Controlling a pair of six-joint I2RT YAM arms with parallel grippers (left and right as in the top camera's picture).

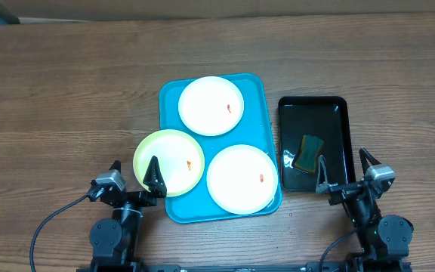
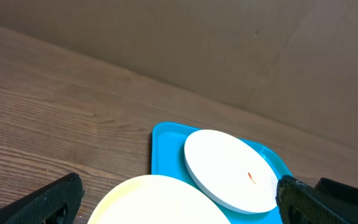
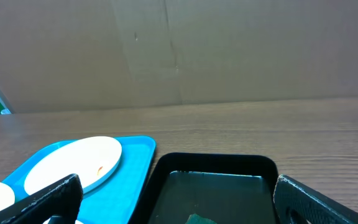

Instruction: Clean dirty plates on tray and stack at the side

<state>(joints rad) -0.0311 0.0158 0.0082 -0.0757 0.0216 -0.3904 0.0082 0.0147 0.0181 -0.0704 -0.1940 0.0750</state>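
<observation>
From above, the blue tray (image 1: 259, 113) lies in the middle of the brown wood table (image 1: 66, 98). Three plates are on it. The far white plate (image 1: 211, 106) sits at the back of the tray. The near white plate (image 1: 241, 178) sits at the front right. The yellow-green plate (image 1: 168, 162) is at the front left and hangs out over the tray's left rim. Each plate has a small red-orange spot. Just right of the blue tray is a black tray (image 1: 319, 121) with a sponge (image 1: 309, 153) lying in it. The left end effector (image 1: 134, 165) is raised above the near edge of the yellow-green plate, its fingers wide apart and holding nothing. The right end effector (image 1: 343, 160) is by the near end of the black tray, also wide apart and holding nothing.

From the left wrist, the left end effector (image 2: 179, 202) shows one dark finger at each bottom corner, far apart. The yellow-green plate (image 2: 154, 199) is between them at the bottom. Behind it the far white plate (image 2: 229, 168) rests on the blue tray (image 2: 166, 149). A brown cardboard wall (image 2: 197, 43) stands at the back.

From the right wrist, the right end effector (image 3: 179, 202) has its fingers far apart too. The black tray (image 3: 216, 163) is between them. To the left are the blue tray (image 3: 135, 162) and the far white plate (image 3: 73, 163).
</observation>
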